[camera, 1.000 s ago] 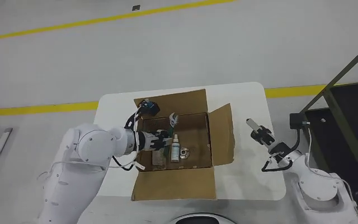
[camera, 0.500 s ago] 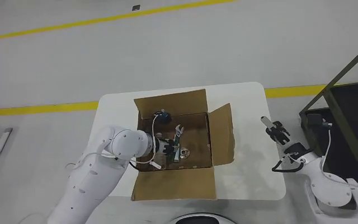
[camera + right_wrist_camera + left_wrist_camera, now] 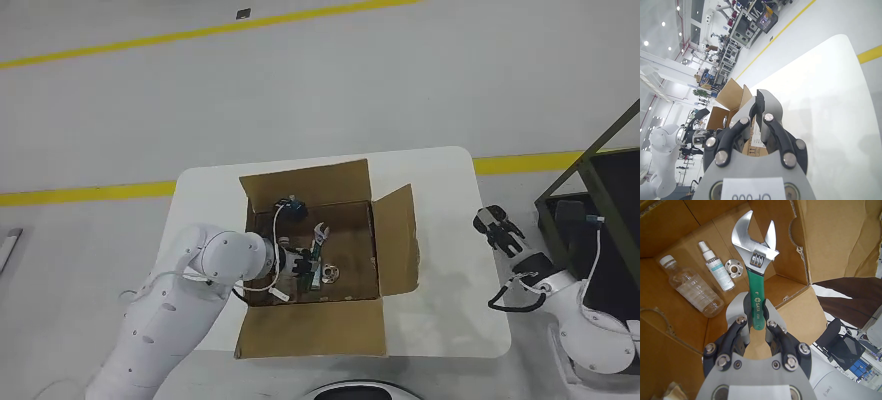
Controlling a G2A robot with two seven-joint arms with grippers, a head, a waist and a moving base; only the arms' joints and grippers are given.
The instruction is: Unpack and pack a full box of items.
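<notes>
- The left tool [image 3: 755,313] squeezes the wrench [image 3: 753,255] by its green handle, inside the box [image 3: 310,183], middle of the top view.
- The right tool [image 3: 757,108] is pinched closed on nothing, at the right edge of the table [image 3: 819,94].
- From above, the wrench looks tiny and unclear.

I log as off-task stock: one white round-cornered table [image 3: 450,180], yellow floor line [image 3: 80,193], dark rack [image 3: 610,205] beside the table, black office chair [image 3: 836,338].

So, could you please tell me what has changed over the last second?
The left gripper, shut on the wrench throughout, carried it further in over the box. The right gripper drew back from the box to the edge of the table. The clear bottle, spray bottle and metal flange lay unmoved in the box.
</notes>
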